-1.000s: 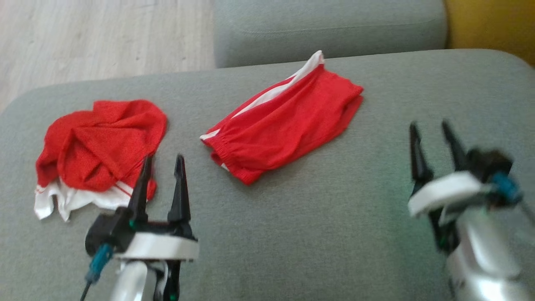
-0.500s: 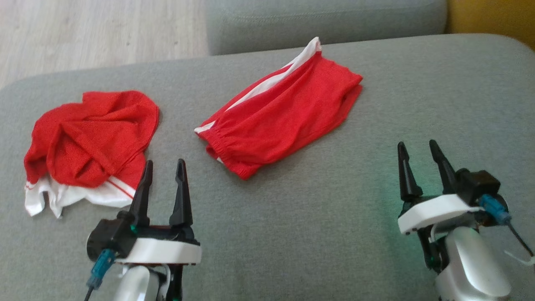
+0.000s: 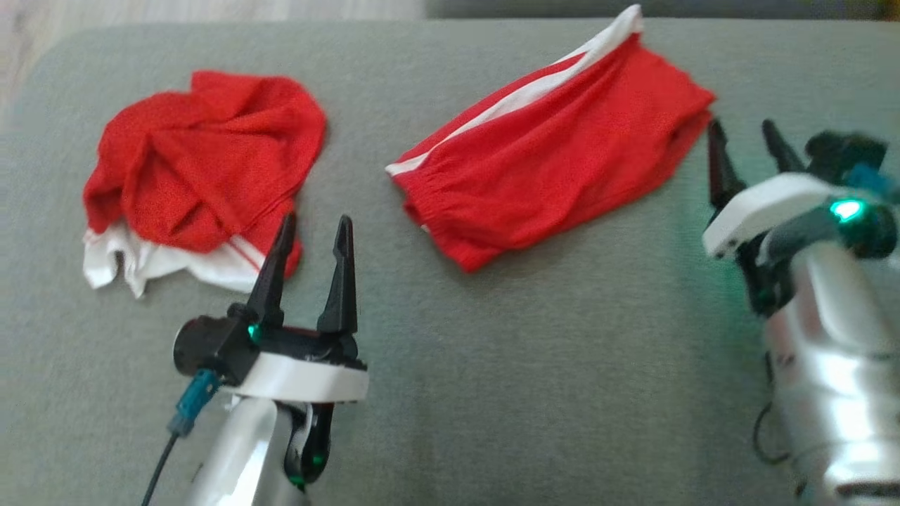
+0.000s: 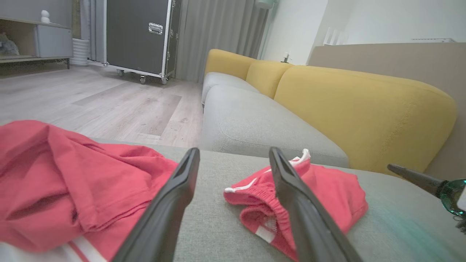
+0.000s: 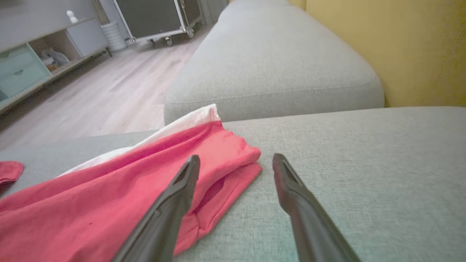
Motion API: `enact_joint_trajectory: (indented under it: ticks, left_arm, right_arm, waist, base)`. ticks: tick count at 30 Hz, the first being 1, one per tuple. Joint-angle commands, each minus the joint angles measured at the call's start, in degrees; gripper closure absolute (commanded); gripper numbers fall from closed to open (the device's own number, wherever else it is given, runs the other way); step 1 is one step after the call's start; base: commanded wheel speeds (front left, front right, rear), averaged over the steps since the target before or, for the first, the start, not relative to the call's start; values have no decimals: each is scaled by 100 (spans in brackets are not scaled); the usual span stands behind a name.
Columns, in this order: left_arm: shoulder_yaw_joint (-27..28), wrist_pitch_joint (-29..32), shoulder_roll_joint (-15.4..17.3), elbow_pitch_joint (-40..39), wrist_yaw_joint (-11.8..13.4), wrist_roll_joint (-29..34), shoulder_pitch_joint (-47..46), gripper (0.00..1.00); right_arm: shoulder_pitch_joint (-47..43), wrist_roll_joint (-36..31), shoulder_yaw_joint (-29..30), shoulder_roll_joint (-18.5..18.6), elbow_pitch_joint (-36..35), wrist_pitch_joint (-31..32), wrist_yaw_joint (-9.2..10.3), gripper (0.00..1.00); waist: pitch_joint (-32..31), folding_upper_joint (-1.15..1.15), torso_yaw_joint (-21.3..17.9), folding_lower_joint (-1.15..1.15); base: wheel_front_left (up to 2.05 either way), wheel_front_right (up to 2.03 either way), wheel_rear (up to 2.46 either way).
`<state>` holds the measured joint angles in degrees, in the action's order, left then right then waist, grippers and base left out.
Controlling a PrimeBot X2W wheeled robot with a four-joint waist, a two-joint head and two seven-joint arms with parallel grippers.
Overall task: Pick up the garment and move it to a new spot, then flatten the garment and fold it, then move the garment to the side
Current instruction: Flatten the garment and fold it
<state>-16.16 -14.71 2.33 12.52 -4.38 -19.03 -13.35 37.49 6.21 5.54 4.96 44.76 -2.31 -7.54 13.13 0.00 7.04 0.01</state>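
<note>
Item 1: my left gripper point(image 3: 316, 221), jaws apart and empty, poised just beside the near edge of a crumpled red-and-white garment point(image 3: 204, 161).
Item 2: my right gripper point(image 3: 742, 130), jaws apart and empty, tips just beside the right end of the folded red shorts point(image 3: 555, 158), which have a white side stripe.
Item 3: I see both pieces lying apart on the grey sofa cushion point(image 3: 527, 365), with the yellow backrest point(image 4: 364, 109) beyond.

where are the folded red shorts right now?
Head view: the folded red shorts lie upper centre on the grey cushion, right of the crumpled red garment, their right end just beside the right gripper.
</note>
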Motion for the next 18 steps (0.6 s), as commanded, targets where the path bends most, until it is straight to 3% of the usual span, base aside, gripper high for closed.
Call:
enact_joint_trajectory:
  ticks: [1, 9, 18]
  left_arm:
    - [125, -29, 55, -209, 2, -54, -259, 0]
    - [-269, -29, 55, -348, 68, -252, -555, 0]
    - [-481, -29, 54, -427, 157, -465, -769, 0]
  right_arm:
    - [344, -43, -24, 90, -3, 88, 5, 0]
    - [1522, -555, 683, 730, 1365, 721, 5, 0]
    - [2023, -972, 420, 1044, 2261, 1511, 5, 0]
  waist:
    - [298, 0, 312, -1]
    - [801, 0, 847, -1]
    - [1027, 0, 1055, -1]
  base:
    - [0, 0, 0]
    - [0, 0, 0]
    - [0, 0, 0]
